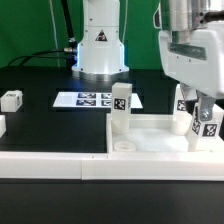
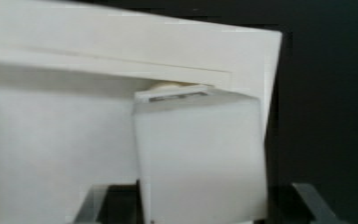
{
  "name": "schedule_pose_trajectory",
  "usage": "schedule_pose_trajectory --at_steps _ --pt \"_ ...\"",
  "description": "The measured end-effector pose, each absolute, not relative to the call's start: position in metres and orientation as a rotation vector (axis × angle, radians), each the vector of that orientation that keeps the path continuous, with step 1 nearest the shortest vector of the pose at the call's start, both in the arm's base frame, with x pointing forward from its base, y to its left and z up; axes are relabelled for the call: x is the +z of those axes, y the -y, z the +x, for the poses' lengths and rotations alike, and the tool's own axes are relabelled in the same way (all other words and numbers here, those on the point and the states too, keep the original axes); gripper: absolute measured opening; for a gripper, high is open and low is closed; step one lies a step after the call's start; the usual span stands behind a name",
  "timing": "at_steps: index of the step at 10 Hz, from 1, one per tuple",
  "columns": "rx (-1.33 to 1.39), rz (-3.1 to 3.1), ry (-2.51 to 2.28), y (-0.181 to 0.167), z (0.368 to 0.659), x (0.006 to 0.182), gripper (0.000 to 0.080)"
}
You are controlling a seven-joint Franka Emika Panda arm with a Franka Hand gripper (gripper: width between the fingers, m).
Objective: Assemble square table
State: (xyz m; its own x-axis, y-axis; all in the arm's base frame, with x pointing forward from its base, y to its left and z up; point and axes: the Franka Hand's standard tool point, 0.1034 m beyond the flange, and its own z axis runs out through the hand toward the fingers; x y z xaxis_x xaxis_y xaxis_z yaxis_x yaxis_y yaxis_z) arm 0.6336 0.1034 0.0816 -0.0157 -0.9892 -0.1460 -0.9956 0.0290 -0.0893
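The white square slab (image 1: pixel 155 135) lies at the exterior view's right, with an empty round socket (image 1: pixel 125 146) at its near left corner. One tagged white leg (image 1: pixel 121 108) stands upright on its far left corner. A second tagged leg (image 1: pixel 183 103) shows behind my gripper. My gripper (image 1: pixel 203 118) is over the slab's near right corner, astride a third leg (image 1: pixel 207 128). In the wrist view that leg (image 2: pixel 202 150) stands between my fingers (image 2: pixel 101 200); its end meets the slab (image 2: pixel 87 60). The gripper (image 2: pixel 197 208) is closed on that leg.
The marker board (image 1: pixel 92 99) lies in front of the robot base (image 1: pixel 100 50). A loose tagged leg (image 1: pixel 11 99) lies at the exterior view's left, with another white piece (image 1: pixel 2 125) cut off at the edge. The low white border wall (image 1: pixel 50 162) runs along the front.
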Motion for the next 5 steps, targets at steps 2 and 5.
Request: schedule_pose_trajectory --at_steps 2,5 --pt "0.048 -2.021 -2.173 -0.1026 0.6301 0.0824 0.0302" --pt "0.041 -2.070 -2.128 -0.1023 0.6297 0.0810 0.0525"
